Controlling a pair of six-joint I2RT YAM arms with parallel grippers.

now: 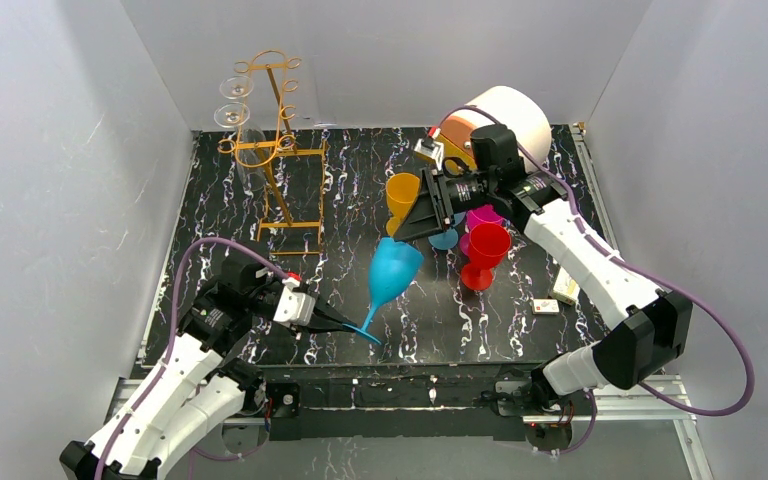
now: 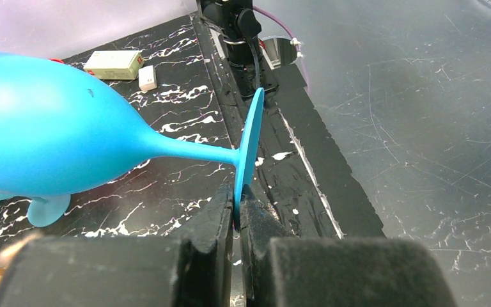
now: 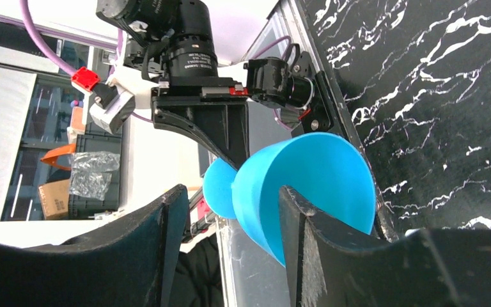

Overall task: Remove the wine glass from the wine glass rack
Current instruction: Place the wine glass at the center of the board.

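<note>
My left gripper (image 2: 236,211) has its jaws pinched narrow on the thin edge of the foot of the blue wine glass (image 1: 392,270). The glass hangs tilted above the surface (image 1: 350,200), bowl pointing towards the right arm. It is well apart from the wine glass rack (image 1: 280,150) at the far left, where clear glasses (image 1: 232,112) hang from the loops.

My right gripper (image 3: 230,192) stands with its jaws wide at the mouth of the bowl. One side of the rim shows in the gap between them, and I cannot tell whether either jaw touches it.

I read this as a handover. To do it well I would bring the right jaws in squarely over the bowl wall and close gently. The left grip should let go only once the right one clearly bears the weight, because an edge pinch on the foot could let the glass swing.

Of writing there is little. The small pale boxes (image 2: 112,64) near the edge carry marks too small to read, and so does the white lettering on the left arm's black joint housing in the right wrist view.
</note>
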